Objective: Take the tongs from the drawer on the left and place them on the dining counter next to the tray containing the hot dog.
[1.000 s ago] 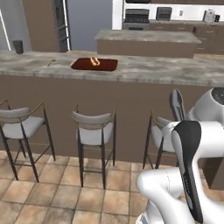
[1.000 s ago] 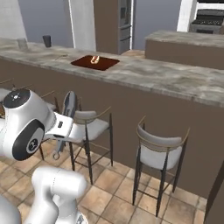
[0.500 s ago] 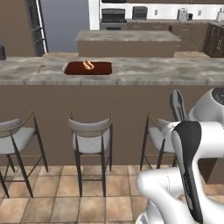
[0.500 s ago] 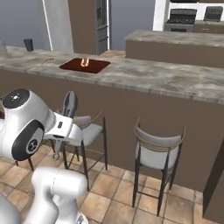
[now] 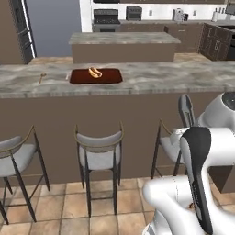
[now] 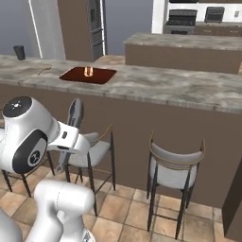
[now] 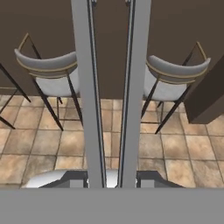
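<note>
My gripper (image 7: 111,180) is shut on the tongs (image 7: 109,87), whose two long grey arms run up the middle of the hand view. The tongs (image 5: 186,109) stand upright beside my white arm, in front of the stools and below the counter top; in the right base view the tongs (image 6: 72,124) lean slightly. On the dining counter (image 5: 165,79) lies the dark red tray (image 5: 110,78) with the hot dog (image 5: 95,72) on it, ahead and to my left. From the right side, the tray (image 6: 75,75) and hot dog (image 6: 88,71) sit on the dining counter (image 6: 179,89). The drawer is out of view.
Bar stools (image 5: 98,153) (image 6: 175,172) stand against the counter's base, between me and the slab. A wooden spoon (image 5: 41,78) lies left of the tray, and a dark cup (image 6: 19,52) stands farther left. A second island (image 5: 121,46) is behind, and a dark cabinet corner (image 7: 205,87) is at right.
The whole scene has shifted in both base views, so the base has moved; the counter now faces me more squarely. The arm and the held tongs keep the same pose.
</note>
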